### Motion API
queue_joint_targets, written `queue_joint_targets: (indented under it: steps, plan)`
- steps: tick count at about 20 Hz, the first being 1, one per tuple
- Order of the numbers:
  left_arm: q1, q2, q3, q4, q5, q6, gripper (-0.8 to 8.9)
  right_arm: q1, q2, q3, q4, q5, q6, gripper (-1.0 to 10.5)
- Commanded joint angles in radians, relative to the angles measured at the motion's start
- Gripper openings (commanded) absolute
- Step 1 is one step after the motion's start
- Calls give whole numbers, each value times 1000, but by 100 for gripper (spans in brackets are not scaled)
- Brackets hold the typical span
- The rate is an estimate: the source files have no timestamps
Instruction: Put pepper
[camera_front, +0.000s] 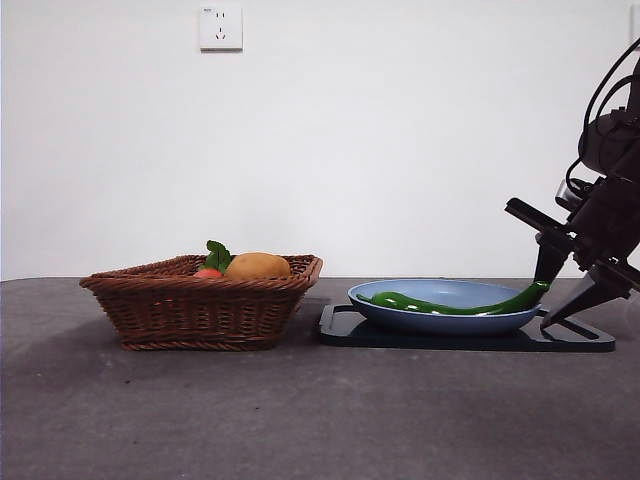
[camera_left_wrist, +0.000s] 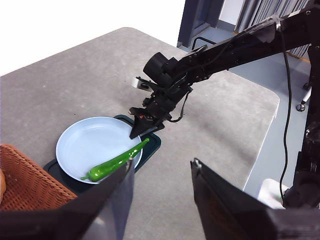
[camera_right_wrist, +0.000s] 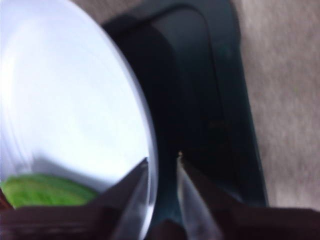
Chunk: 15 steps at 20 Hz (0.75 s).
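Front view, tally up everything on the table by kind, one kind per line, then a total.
Wicker basket: 1
Blue plate: 1
Dark tray under the plate: 1
Green pepper on the plate: 1
Orange-yellow fruit in the basket: 1
Red item, mostly hidden: 1
Leafy sprig: 1
Total: 7

Front cam low, level; L wrist high, far; R wrist close; all share plate (camera_front: 440, 300).

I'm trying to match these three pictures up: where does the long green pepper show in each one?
Front view: the pepper lies in the blue plate, right of the basket, its tip at the right gripper.
Left wrist view: it lies across the plate's rim.
Right wrist view: a blurred green patch.
Shared landmark: the blue plate.
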Motion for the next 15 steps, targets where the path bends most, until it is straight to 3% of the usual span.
queue_joint_targets:
  steps: [1, 7, 11, 15]
  plan:
    - [-5, 7, 20, 2, -2, 8, 206, -3, -31, 16, -20, 9, -52, 159]
    - [-5, 7, 20, -19, -3, 13, 206, -16, -322, 16, -117, 69, -123, 158]
    - [-5, 8, 20, -76, -3, 16, 206, 16, -591, 16, -376, 55, -297, 155]
    - [-5, 8, 20, -110, -3, 16, 204, 116, -828, 16, -597, 55, -374, 153]
